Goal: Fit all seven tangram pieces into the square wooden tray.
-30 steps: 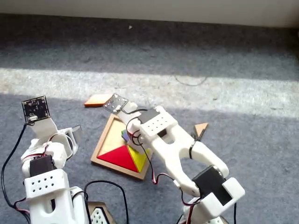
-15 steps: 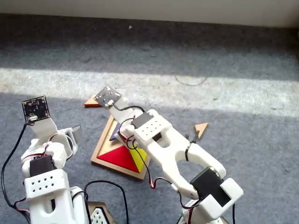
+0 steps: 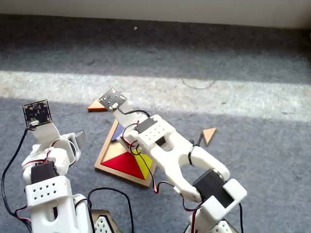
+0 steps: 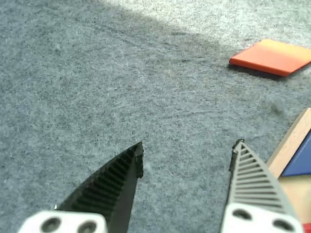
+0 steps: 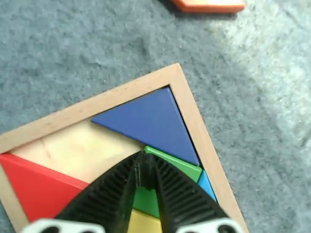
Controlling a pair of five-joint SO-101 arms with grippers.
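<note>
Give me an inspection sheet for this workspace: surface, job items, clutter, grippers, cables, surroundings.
Surface: grey carpet, sunlit band across it.
Job's things: tray holds red, yellow, blue, green, light blue; orange piece and tan triangle lie outside on the carpet.
Clutter: nothing seen.
Grippers: left gripper open above bare carpet; right gripper shut, tips over green.
Cables: wires along right arm; black cable loops between the arm bases.
Surroundings: pale wall at the far edge.
</note>
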